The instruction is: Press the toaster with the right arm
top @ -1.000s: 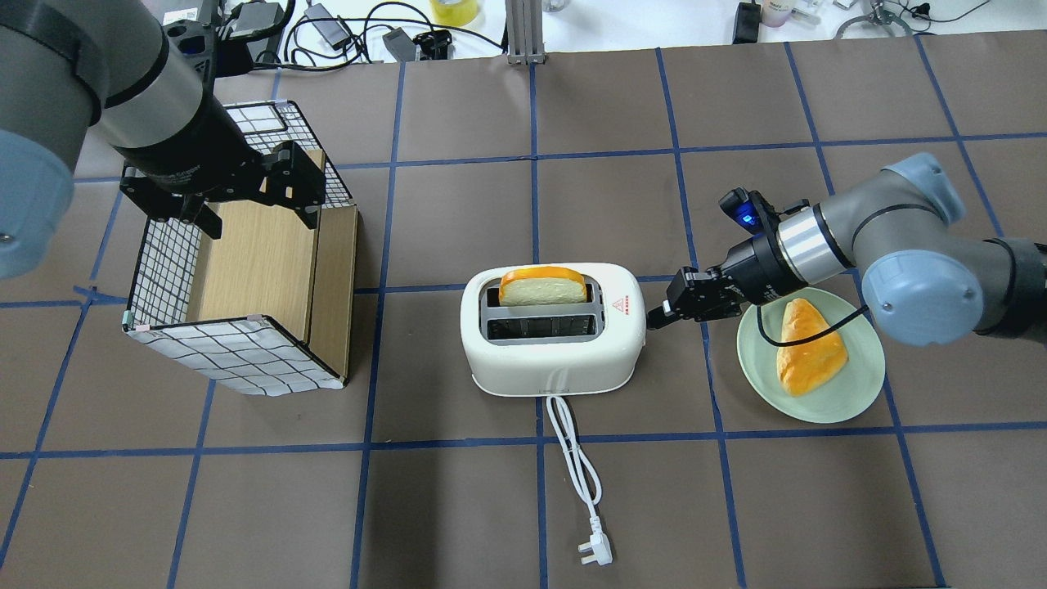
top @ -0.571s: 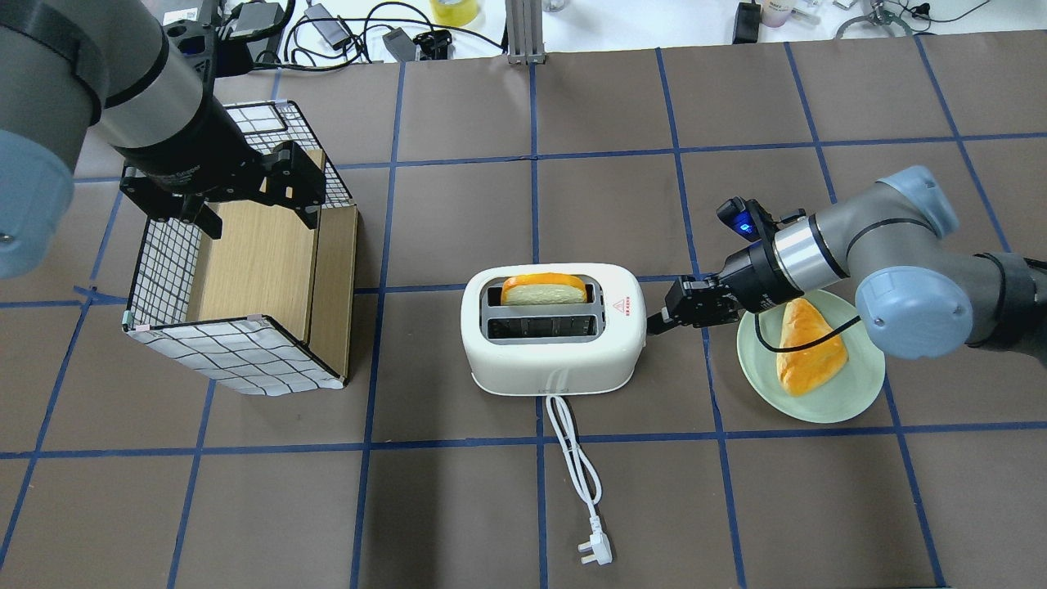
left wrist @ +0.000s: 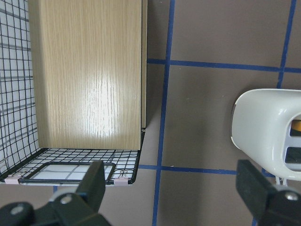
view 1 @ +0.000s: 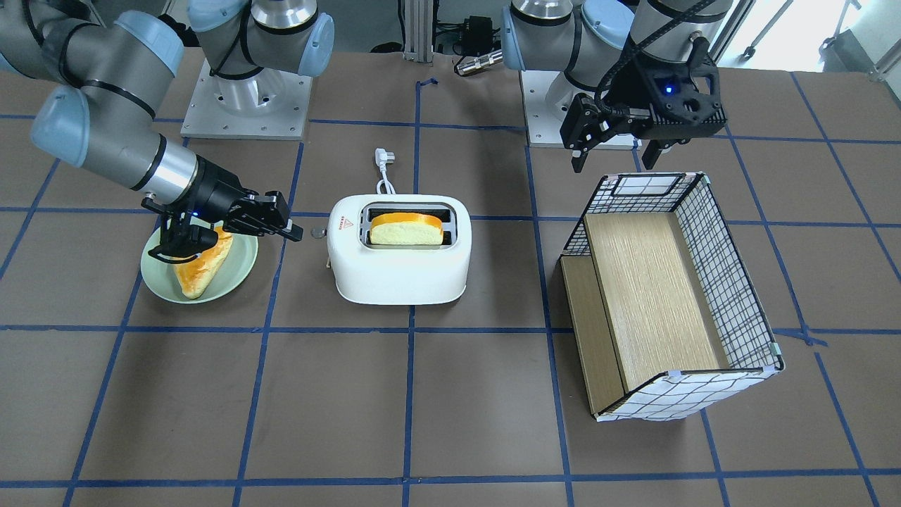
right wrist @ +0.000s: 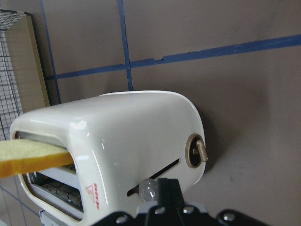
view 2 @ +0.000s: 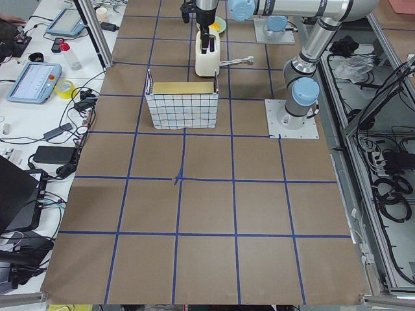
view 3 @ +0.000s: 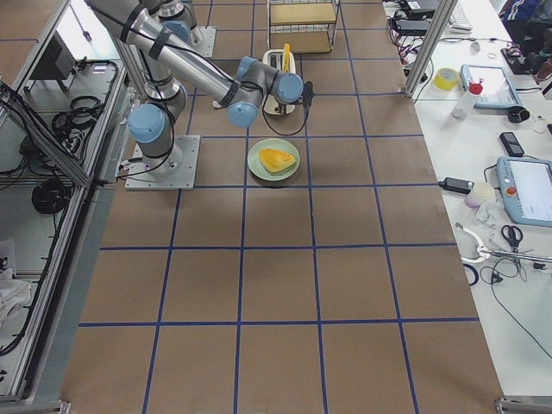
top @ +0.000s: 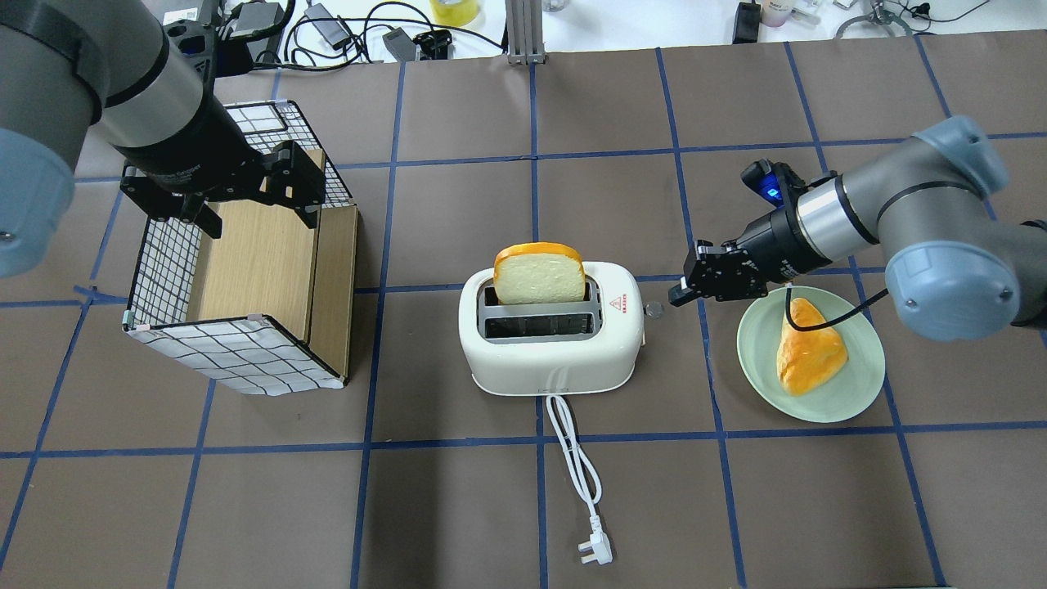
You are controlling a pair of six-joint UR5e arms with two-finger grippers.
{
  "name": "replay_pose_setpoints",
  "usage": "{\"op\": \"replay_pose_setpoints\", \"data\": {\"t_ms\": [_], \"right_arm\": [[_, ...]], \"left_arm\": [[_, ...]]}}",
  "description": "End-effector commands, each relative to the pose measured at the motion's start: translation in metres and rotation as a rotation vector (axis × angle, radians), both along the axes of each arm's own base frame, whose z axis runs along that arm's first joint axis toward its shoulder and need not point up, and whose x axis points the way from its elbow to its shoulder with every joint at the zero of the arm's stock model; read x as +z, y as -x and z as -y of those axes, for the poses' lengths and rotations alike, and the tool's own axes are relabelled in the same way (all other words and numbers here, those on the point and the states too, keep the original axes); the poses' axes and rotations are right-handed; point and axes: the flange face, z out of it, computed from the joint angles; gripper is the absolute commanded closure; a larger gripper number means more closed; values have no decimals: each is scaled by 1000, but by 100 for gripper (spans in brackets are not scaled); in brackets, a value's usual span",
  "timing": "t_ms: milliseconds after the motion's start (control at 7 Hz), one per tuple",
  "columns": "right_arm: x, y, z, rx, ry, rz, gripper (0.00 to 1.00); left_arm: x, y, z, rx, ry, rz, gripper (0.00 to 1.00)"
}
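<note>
The white toaster (top: 550,348) stands mid-table with a bread slice (top: 540,276) standing high out of its back slot. Its grey lever knob (top: 653,309) sticks out on the right end and sits high. My right gripper (top: 680,296) is shut and empty, a little to the right of the knob and not touching it. In the right wrist view the toaster (right wrist: 122,141) fills the frame, with the knob (right wrist: 146,188) just off my fingertip (right wrist: 167,193). My left gripper (top: 258,214) hangs open and empty above the grid-patterned box (top: 245,343).
A green plate (top: 859,393) with a bread wedge (top: 810,348) lies under my right wrist. The toaster's white cord and plug (top: 593,550) trail toward the robot. The box (view 1: 732,282) lies on its side. Cables and tools lie along the far edge (top: 343,33).
My right gripper had pushed the lever down and the bread sank into the slot. Now the gripper has drawn back right and up, and the bread stands high out of the slot.
</note>
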Motion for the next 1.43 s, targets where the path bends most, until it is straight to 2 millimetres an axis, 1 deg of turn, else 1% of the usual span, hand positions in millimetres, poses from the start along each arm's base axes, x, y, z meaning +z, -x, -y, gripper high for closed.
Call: {"op": "replay_pose_setpoints", "data": {"t_ms": [0, 143, 286, 429, 571, 714, 857, 1000, 1143, 1286], "right_arm": [[72, -4, 12, 5, -5, -253, 100], [114, -14, 19, 18, -22, -371, 100], [164, -15, 23, 38, -26, -505, 100], [201, -17, 24, 47, -32, -555, 100], [224, -16, 22, 11, -38, -609, 100], [226, -30, 20, -6, -33, -640, 100], [220, -34, 20, 10, -29, -697, 100], [223, -38, 26, 8, 26, -695, 88], [223, -41, 35, 11, 81, -695, 24], [224, -47, 38, 11, 118, -693, 8]], "left_arm": [[0, 0, 0, 0, 0, 0, 0], [0, 0, 0, 0, 0, 0, 0], [0, 0, 0, 0, 0, 0, 0], [0, 0, 0, 1, 0, 0, 0], [0, 0, 0, 0, 0, 0, 0], [0, 0, 0, 0, 0, 0, 0], [0, 0, 0, -1, 0, -2, 0], [0, 0, 0, -1, 0, -2, 0], [0, 0, 0, 0, 0, 0, 0], [0, 0, 0, 0, 0, 0, 0]]}}
